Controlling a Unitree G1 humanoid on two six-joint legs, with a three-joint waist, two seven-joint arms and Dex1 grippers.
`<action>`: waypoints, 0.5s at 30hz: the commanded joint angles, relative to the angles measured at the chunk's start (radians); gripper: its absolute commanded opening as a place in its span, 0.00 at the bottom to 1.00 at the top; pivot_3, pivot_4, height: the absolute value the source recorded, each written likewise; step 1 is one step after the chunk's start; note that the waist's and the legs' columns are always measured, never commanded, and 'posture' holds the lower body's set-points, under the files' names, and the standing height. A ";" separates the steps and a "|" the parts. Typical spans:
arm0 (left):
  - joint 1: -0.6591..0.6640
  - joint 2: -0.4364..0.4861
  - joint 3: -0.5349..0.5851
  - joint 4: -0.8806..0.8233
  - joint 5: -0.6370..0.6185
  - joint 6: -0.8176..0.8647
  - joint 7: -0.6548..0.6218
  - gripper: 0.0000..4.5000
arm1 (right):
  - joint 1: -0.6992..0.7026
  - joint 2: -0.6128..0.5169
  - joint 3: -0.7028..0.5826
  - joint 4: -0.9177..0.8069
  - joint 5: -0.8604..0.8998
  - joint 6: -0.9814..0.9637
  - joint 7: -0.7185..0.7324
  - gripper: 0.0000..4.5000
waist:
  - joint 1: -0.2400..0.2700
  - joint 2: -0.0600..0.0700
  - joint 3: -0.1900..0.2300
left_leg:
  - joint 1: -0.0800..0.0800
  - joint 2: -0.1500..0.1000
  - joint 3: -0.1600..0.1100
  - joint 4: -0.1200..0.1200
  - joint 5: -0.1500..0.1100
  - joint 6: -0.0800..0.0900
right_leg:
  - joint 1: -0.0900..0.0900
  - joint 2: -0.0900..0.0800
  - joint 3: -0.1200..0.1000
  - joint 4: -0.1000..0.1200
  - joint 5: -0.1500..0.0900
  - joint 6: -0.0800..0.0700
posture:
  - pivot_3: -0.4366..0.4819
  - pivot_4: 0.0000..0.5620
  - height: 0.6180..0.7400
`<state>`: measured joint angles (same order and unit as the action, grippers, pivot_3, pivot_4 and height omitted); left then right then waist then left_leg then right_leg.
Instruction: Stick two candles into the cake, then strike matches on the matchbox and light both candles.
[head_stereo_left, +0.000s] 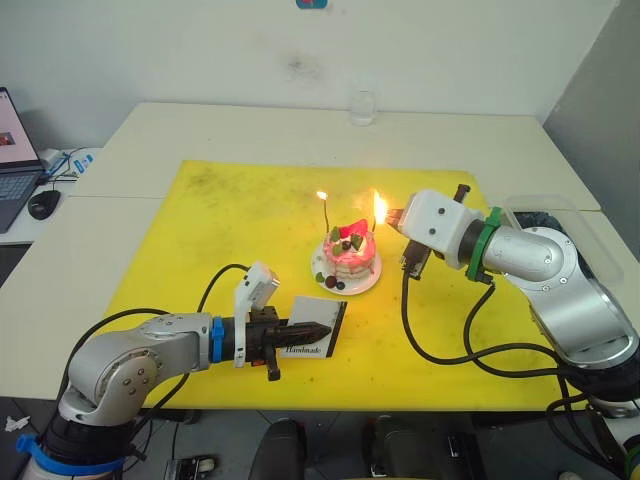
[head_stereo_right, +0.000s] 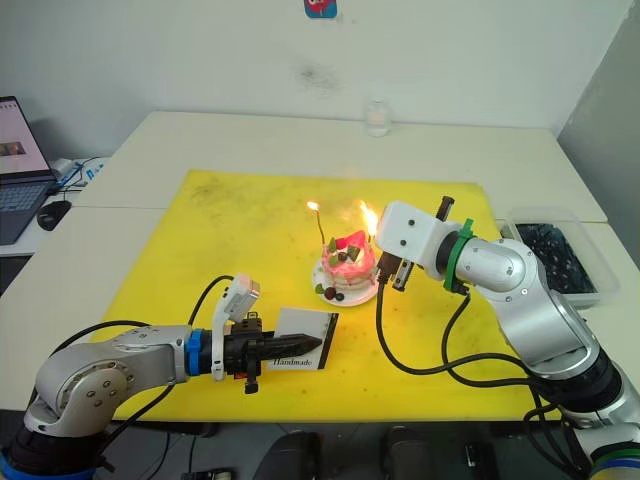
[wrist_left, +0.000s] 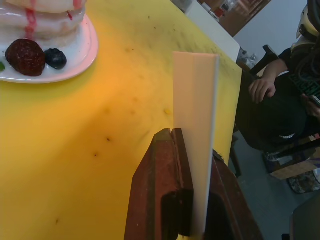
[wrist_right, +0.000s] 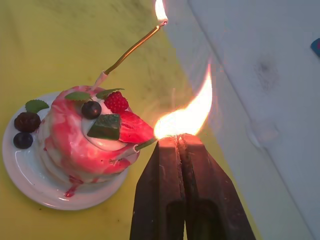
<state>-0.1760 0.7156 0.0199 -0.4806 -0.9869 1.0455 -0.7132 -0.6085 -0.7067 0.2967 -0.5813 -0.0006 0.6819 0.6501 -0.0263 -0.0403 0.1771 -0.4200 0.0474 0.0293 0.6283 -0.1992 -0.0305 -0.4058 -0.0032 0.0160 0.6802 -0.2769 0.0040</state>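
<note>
The pink cake (head_stereo_left: 350, 258) sits on its white plate (wrist_right: 20, 170) in the middle of the yellow mat (head_stereo_left: 200, 230). One thin candle (wrist_right: 132, 48) leans out of the cake's far side with a small flame at its tip. A second candle (wrist_right: 145, 144) pokes out toward my right gripper (wrist_right: 177, 137). That gripper is shut, and a large flame rises from between its fingertips, hiding the match. The flame is at the second candle's tip. My left gripper (head_stereo_left: 325, 328) is shut on the white matchbox (head_stereo_left: 318, 338), held on edge in front of the cake.
A glass (head_stereo_left: 363, 107) stands at the table's far edge. A laptop (head_stereo_left: 12, 160) and mouse (head_stereo_left: 44, 203) lie on the table to the left. A clear tray with dark contents (head_stereo_right: 555, 255) sits at the right. A seated person (wrist_left: 280, 100) is beyond the mat's edge.
</note>
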 joint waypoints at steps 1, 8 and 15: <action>-0.022 -0.013 -0.014 -0.012 0.009 -0.021 -0.018 0.00 | -0.021 0.010 -0.006 -0.001 -0.025 -0.027 0.001 0.00 | 0.000 0.000 0.000 | 0.000 0.000 0.000 0.000 0.000 0.000 | 0.000 0.000 0.000 0.000 0.000 0.000 | 0.48 0.27 1.00; -0.020 -0.025 -0.021 -0.016 0.018 -0.028 -0.021 0.00 | -0.009 0.022 -0.005 0.004 -0.046 -0.045 0.009 0.00 | 0.000 0.000 0.000 | 0.000 0.000 0.000 0.000 0.000 0.000 | 0.000 0.000 0.000 0.000 0.000 0.000 | 0.48 0.27 1.00; -0.005 -0.027 -0.015 -0.032 0.019 -0.028 -0.023 0.00 | 0.003 0.026 -0.010 -0.015 -0.050 -0.036 0.020 0.00 | 0.000 0.000 0.000 | 0.000 0.000 0.000 0.000 0.000 0.000 | 0.000 0.000 0.000 0.000 0.000 0.000 | 0.48 0.27 1.00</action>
<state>-0.1818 0.6938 0.0018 -0.4783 -0.9655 1.0368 -0.7290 -0.6014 -0.6829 0.2979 -0.5632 -0.0390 0.6549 0.6712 -0.0264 -0.0402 0.1771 -0.4199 0.0476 0.0292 0.6283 -0.1992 -0.0305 -0.4057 -0.0030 0.0159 0.6804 -0.2769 0.0040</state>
